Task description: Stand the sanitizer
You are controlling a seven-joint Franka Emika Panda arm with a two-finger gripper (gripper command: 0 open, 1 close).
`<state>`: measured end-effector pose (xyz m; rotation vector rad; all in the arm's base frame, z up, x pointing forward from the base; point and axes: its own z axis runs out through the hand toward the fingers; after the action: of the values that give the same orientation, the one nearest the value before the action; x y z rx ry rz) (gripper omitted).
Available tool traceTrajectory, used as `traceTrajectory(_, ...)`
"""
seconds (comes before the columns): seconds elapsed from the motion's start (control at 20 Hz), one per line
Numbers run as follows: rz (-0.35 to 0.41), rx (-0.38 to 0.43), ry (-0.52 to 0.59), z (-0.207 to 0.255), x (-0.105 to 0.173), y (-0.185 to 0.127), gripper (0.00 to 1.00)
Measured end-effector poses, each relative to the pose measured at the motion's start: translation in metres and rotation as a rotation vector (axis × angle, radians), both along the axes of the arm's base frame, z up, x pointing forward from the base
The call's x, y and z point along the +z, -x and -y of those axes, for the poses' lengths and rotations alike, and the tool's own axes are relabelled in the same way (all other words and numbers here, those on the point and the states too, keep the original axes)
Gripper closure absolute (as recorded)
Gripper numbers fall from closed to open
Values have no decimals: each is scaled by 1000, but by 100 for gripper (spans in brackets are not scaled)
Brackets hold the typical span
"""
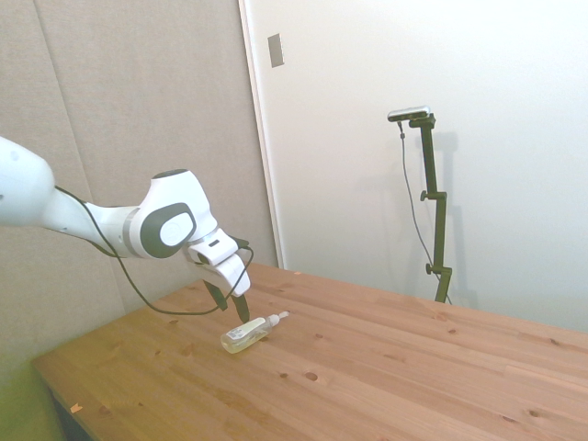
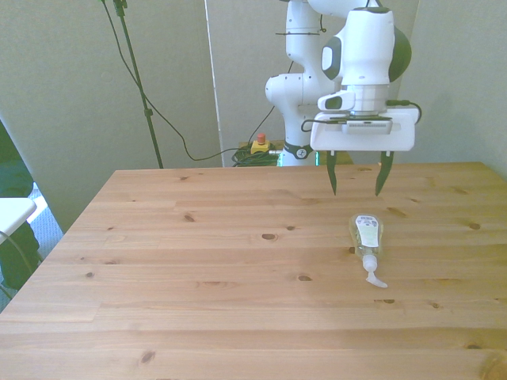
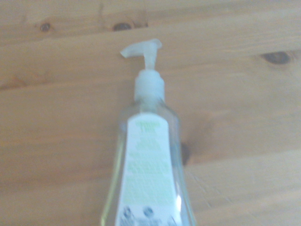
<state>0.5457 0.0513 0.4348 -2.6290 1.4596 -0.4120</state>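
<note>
The sanitizer [image 2: 365, 237] lies flat on the wooden table [image 2: 198, 301], a slim clear bottle of pale yellowish liquid with a white label facing up. Its white pump nozzle [image 2: 374, 277] points toward the table's near edge in the front view. In the side view the sanitizer [image 1: 246, 334] lies just below and beyond the gripper [image 1: 230, 305]. The gripper [image 2: 356, 185] hangs open above the table, a short way behind the bottle's base, with nothing between its fingers. The wrist view shows the sanitizer [image 3: 148, 160] close up, nozzle [image 3: 143, 49] clearly visible.
A red-and-yellow button box [image 2: 259, 146] and dark cables [image 2: 170, 127] sit behind the table's far edge. The table's right edge in the front view lies not far from the bottle.
</note>
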Motion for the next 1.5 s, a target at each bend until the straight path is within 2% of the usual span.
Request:
traceTrajectory(0.25,30,-66,17,-14,-13,-52,0)
traceTrajectory(0.5,21,-104,19,-5,-33,-83,0)
traceTrajectory(0.8,4,-116,32,0,-55,-104,0)
traceTrajectory(1.25,-27,-130,43,7,-81,-120,0)
traceTrajectory(1.3,-31,-131,43,7,-82,-120,100)
traceTrajectory(1.5,-39,-134,37,8,-85,-121,100)
